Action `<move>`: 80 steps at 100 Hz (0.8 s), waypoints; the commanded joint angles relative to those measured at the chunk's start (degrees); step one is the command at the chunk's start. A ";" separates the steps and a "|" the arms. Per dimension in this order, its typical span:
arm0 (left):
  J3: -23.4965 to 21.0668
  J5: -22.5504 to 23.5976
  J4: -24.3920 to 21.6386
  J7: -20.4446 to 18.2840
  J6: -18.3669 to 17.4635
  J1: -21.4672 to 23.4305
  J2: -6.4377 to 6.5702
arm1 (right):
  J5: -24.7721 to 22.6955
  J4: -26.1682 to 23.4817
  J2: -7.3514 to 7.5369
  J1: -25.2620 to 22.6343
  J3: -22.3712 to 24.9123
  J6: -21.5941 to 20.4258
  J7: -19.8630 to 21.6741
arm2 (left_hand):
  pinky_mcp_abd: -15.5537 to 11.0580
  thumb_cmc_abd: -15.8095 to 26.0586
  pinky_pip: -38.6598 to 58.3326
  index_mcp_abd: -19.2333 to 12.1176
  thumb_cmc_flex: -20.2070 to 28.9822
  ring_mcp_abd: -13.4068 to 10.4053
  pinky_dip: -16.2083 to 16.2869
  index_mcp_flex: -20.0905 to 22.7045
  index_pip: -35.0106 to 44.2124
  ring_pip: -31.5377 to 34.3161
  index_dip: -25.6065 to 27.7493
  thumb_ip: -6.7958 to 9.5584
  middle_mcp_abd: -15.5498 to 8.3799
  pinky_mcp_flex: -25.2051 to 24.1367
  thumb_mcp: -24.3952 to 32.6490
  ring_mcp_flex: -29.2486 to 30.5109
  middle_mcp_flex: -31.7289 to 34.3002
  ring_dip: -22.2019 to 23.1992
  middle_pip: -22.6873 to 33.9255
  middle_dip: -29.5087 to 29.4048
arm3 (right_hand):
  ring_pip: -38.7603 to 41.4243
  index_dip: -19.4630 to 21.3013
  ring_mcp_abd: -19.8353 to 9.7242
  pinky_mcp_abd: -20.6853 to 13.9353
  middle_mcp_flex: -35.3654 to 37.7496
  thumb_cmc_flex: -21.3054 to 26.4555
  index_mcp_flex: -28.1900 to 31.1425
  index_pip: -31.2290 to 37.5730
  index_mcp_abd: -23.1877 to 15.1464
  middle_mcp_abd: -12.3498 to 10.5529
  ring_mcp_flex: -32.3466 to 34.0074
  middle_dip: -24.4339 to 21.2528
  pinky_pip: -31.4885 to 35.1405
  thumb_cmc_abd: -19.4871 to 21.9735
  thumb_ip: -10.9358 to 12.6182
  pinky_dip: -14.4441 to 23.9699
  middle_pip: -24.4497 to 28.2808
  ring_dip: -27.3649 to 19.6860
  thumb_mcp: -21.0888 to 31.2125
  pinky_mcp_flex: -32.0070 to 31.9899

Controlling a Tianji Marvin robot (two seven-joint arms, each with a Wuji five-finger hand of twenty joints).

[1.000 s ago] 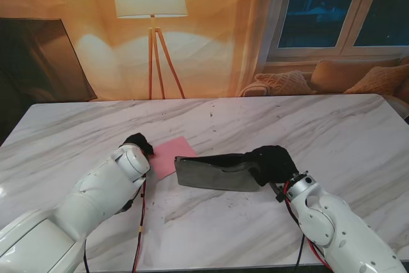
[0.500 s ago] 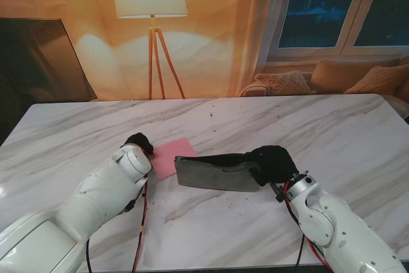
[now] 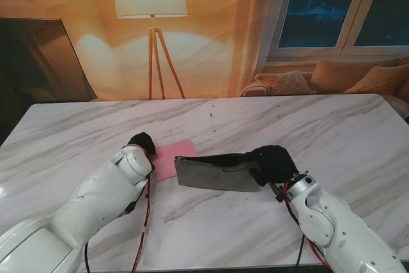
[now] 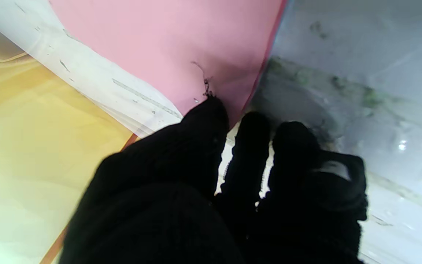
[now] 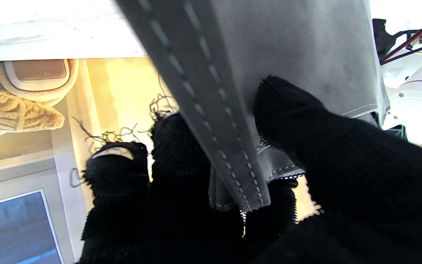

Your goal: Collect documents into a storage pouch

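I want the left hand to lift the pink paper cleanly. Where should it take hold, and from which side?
Probably the free left corner of the pink paper, from the left, where the left hand already touches it. The sheet lies flat on the table; its right edge disappears at the gray pouch.

Both arms glossy white, rounded shells; red and black cables (image 3: 146, 212) along forearms; each hand (image 3: 142, 142) in black knit glove.

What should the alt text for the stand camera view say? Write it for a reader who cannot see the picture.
On a white marble table, the black-gloved right hand grips one end of a grey pouch, while the left hand touches the near-left edge of a pink sheet partly under the pouch. A floor lamp glows behind.
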 commanded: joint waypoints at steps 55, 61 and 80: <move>-6.19 7.15 -20.31 -0.44 -1.04 9.00 6.97 | -0.31 0.05 -0.07 -0.05 0.07 0.23 0.45 | -3.88 6.55 3.70 -9.06 5.16 7.71 -0.23 6.78 5.42 6.46 12.07 2.06 0.90 2.19 1.52 7.50 7.33 3.93 12.09 -1.78 | -0.88 2.23 -2.80 -0.19 1.26 1.62 4.88 6.46 -0.26 0.73 0.14 0.29 0.84 3.27 -0.42 -0.86 0.59 -0.28 0.05 -0.53; -7.38 8.14 -22.94 -0.81 -0.95 10.15 7.73 | -0.33 0.08 -0.07 -0.02 0.03 0.21 0.39 | -3.86 6.79 3.70 -8.68 5.30 7.82 -0.18 6.62 5.44 6.65 12.20 2.15 1.06 2.15 1.32 7.30 7.16 4.16 12.22 -1.45 | -0.89 2.22 -2.80 -0.19 1.28 1.64 4.88 6.45 -0.31 0.57 0.15 0.28 0.83 3.23 -0.41 -0.87 0.58 -0.29 0.09 -0.54; -11.19 11.86 -31.50 -3.14 -0.90 14.01 10.19 | -0.35 0.11 -0.08 0.03 -0.06 0.21 0.26 | -4.85 9.17 3.71 -8.09 6.41 6.86 1.41 5.38 5.81 7.90 14.21 3.48 1.14 0.81 -1.93 6.19 5.75 5.74 13.39 0.20 | -0.91 2.22 -2.80 -0.18 1.33 1.60 4.92 6.46 -0.28 0.73 0.15 0.31 0.83 3.25 -0.43 -0.87 0.61 -0.28 0.10 -0.54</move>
